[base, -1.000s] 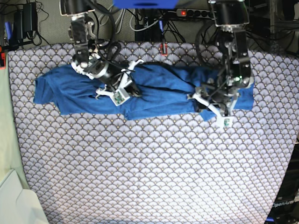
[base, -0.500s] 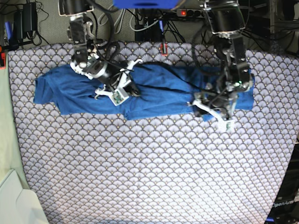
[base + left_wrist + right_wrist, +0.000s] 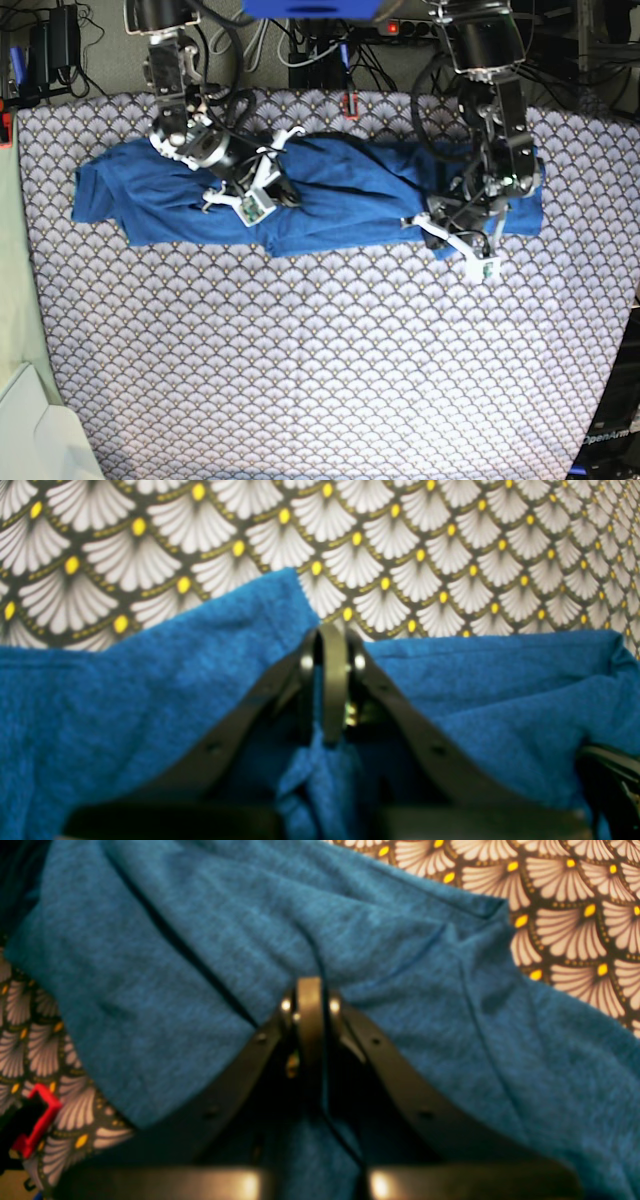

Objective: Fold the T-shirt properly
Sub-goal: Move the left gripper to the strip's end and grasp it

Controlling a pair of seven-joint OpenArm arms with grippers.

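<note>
Lying across top of base view: T-shirt (image 3: 340, 195), medium blue, long sleeves, bunched into a wide band from upper left to upper right of frame
Shirt surface: creased, layers doubled near centre; one end spread flat at far left
Table cloth (image 3: 330, 360): grey-white scallop pattern with yellow dots, covers table, bare over the lower half of frame
Left gripper (image 3: 330, 645): right side of base view, over shirt's right end; fingers closed, pinching a fold of blue fabric, bunch hangs below tips in left wrist view
Right gripper (image 3: 310, 1005): centre-left of base view, on shirt's upper middle; fingers closed together, pressed into a shirt crease, hold on cloth likely but blurred
Red clip-like part (image 3: 37, 1120): lower left of right wrist view, beside shirt edge, on cloth
Cables (image 3: 300, 45): top edge of base view, behind table
</note>
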